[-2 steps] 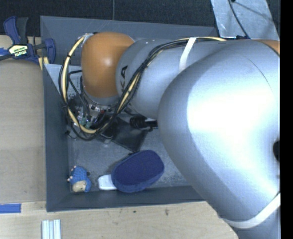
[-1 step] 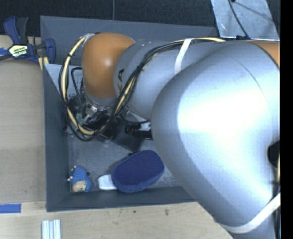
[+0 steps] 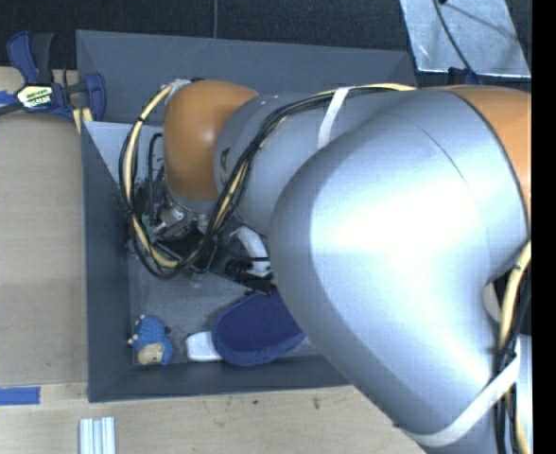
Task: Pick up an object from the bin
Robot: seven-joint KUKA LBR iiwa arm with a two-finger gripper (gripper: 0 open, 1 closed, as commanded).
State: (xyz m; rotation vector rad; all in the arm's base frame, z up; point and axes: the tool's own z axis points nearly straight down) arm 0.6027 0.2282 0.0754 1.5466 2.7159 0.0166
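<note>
Gripper [image 3: 177, 227] sits low in grey metal bin [image 3: 103, 282], grip unreadable; rounded blue cloth piece [image 3: 254, 334] near.

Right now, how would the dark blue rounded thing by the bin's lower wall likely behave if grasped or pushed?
The dark blue rounded thing looks like soft cloth, so it would probably sag or fold when lifted. It lies low on the bin floor, so rolling seems unlikely; a push would likely nudge the white piece beside it.
</note>
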